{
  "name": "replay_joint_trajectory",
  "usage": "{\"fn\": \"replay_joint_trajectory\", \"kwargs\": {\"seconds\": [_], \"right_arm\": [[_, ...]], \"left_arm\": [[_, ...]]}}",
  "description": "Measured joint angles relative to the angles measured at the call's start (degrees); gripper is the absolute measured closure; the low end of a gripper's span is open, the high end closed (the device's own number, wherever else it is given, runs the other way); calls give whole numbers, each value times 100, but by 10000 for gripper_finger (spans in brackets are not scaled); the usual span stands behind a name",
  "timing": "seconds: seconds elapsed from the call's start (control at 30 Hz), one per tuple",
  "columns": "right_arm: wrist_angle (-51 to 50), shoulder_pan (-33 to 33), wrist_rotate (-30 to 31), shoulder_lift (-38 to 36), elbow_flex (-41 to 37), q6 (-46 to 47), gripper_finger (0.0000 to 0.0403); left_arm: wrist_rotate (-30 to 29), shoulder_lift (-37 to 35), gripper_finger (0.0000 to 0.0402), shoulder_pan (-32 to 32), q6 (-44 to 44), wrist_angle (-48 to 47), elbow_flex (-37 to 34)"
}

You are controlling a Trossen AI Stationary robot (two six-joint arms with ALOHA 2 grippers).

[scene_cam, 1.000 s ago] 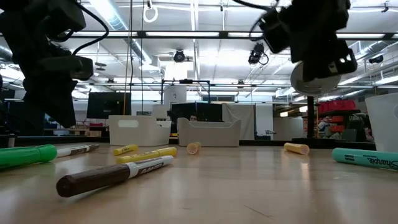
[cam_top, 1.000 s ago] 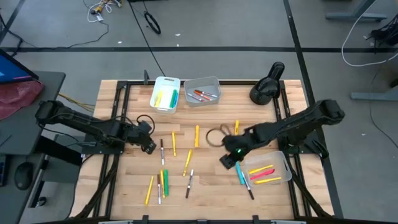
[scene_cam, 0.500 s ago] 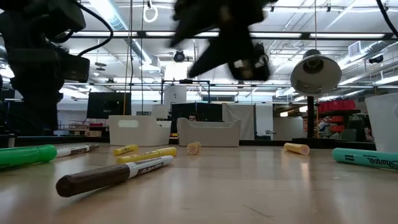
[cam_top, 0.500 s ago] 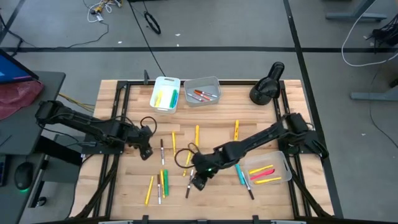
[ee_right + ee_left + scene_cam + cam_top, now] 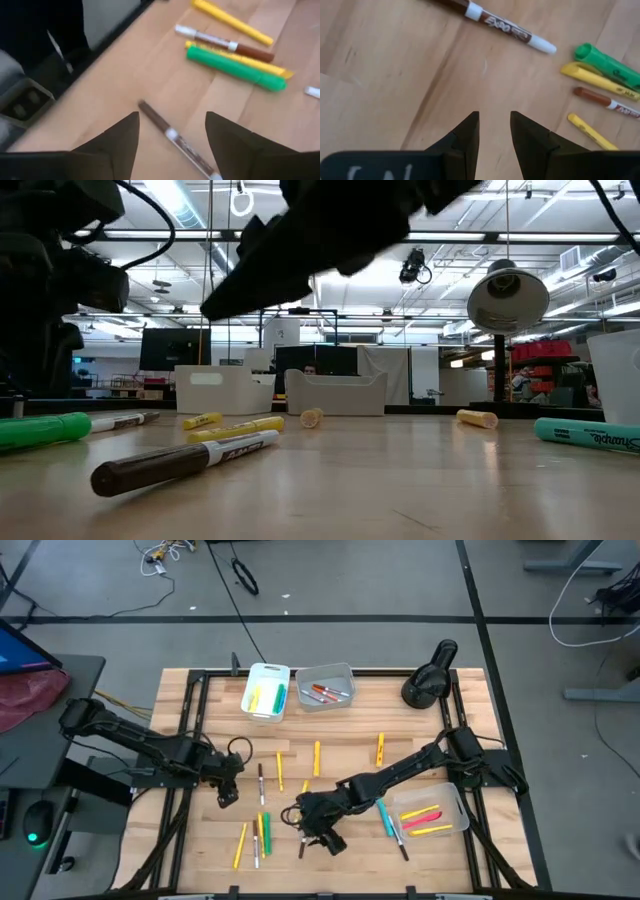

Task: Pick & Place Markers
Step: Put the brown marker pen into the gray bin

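1. Two arms are over the table; the right gripper (image 5: 318, 836) has swept from beside the clear bin (image 5: 455, 802), near the right edge, across to the loose markers (image 5: 262, 832) at front centre within the last second; it now hangs low over them.
2. Its fingers are spread wide with nothing between them; in the right wrist view a brown marker (image 5: 175, 138) lies on the wood just ahead of the gap, with a green marker (image 5: 235, 70) and yellow ones beyond it.
3. I judge this as the reach for the next pick; the brown marker looks the likeliest target, though the grasp is not yet made.
4. The left gripper (image 5: 226, 792) has drifted slightly toward the front on the left side; its fingers stand a little apart and hold nothing, with another brown marker (image 5: 505, 31) ahead.
5. Most markers are still scattered on the table; a few lie in the white bin (image 5: 266, 675), the grey bin (image 5: 325, 673) and the clear bin, so much sorting remains.
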Motion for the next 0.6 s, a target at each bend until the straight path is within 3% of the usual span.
{"fn": "replay_joint_trajectory", "kwargs": {"seconds": [0.33,0.6], "right_arm": [[89,-149,-155,518,-1,-1084,201],[20,-159,-194,874,8,-1085,242]], "left_arm": [[-214,0,287,-568,-564,5,0],[-278,0,287,-748,-867,8,2]]}}
